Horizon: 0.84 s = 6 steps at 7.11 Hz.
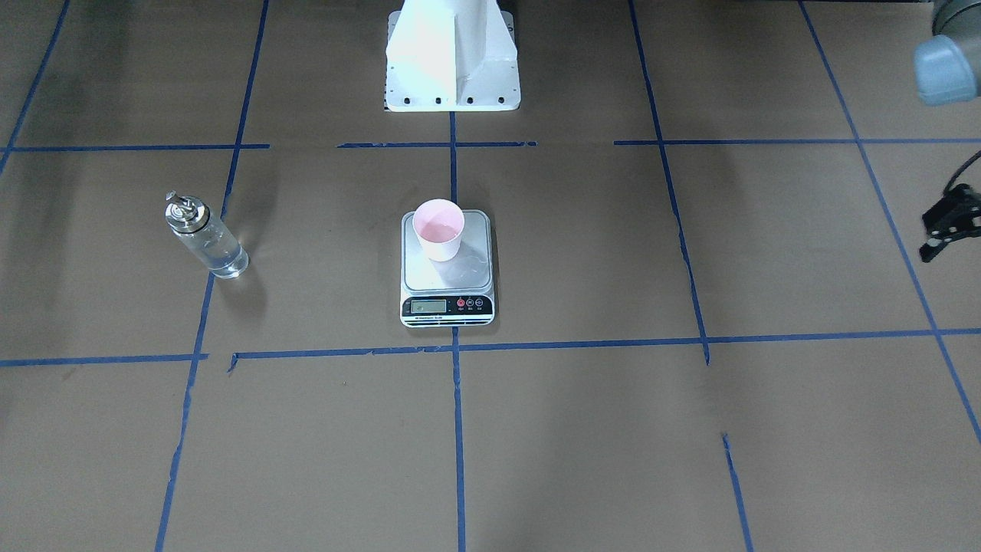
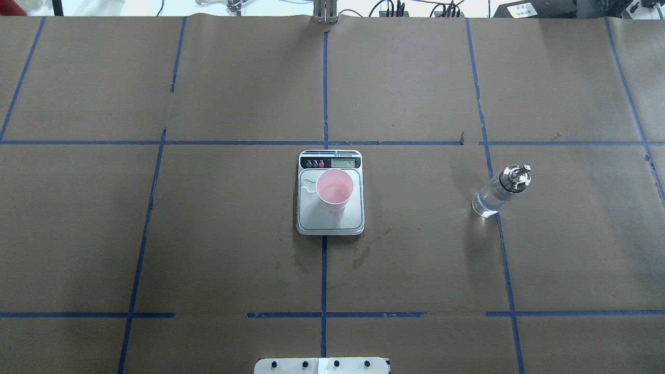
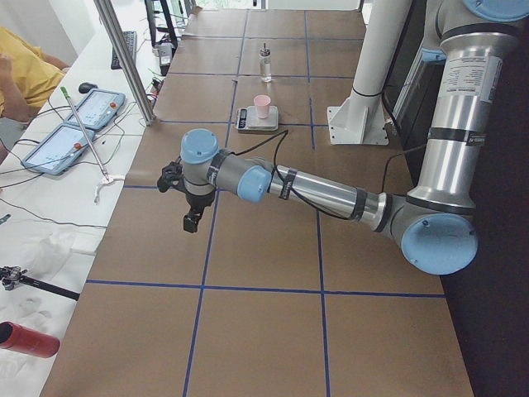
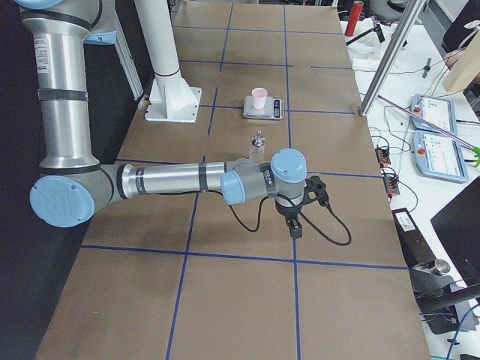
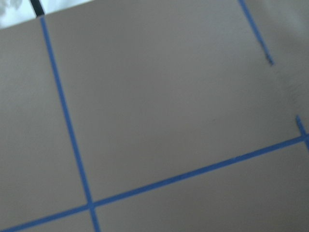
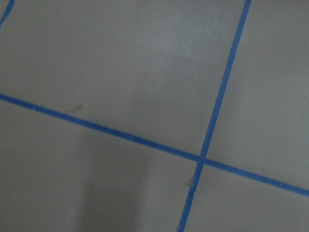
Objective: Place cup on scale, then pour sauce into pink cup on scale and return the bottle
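Since the bottle (image 2: 496, 195) right of the scale (image 2: 330, 221) looks like slick, fragile glass — grip mid-body; cannot tell whether left end effector (image 1: 933, 244) or right end effector (image 4: 295, 227) is clenched.

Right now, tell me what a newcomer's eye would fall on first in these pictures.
The pink cup stands on the silver scale at the middle of the brown table. The clear glass bottle stands upright toward the robot's right, apart from the scale. The left arm and the right arm reach over the table's ends, away from all three.
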Motion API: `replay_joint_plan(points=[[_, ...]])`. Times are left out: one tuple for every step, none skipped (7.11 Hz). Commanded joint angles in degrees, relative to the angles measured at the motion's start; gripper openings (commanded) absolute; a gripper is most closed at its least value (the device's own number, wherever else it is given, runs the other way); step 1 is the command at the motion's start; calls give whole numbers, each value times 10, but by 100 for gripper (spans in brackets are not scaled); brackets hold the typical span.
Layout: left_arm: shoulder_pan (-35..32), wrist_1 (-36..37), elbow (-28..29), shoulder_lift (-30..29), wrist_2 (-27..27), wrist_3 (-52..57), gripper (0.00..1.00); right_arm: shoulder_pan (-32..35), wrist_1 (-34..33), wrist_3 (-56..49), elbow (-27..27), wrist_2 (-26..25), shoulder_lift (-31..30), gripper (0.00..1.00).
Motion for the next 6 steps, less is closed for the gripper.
replay_joint_plan(points=[[-17, 48, -46, 67, -2, 10, 100, 19, -84, -66, 25, -22, -1, 100], [-18, 52, -56, 75, 7, 8, 100, 19, -79, -65, 24, -36, 4, 100], [-15, 51, -77, 109, 10, 10, 100, 19, -77, -65, 20, -36, -8, 100], [-17, 54, -90, 121, 6, 11, 100, 19, -77, -63, 20, -36, -17, 100], [-16, 50, -76, 128, 10, 35, 100, 19, -78, -65, 16, -34, -30, 100], [-24, 55, -35, 112, 9, 109, 100, 19, -56, -64, 18, -30, -29, 100]])
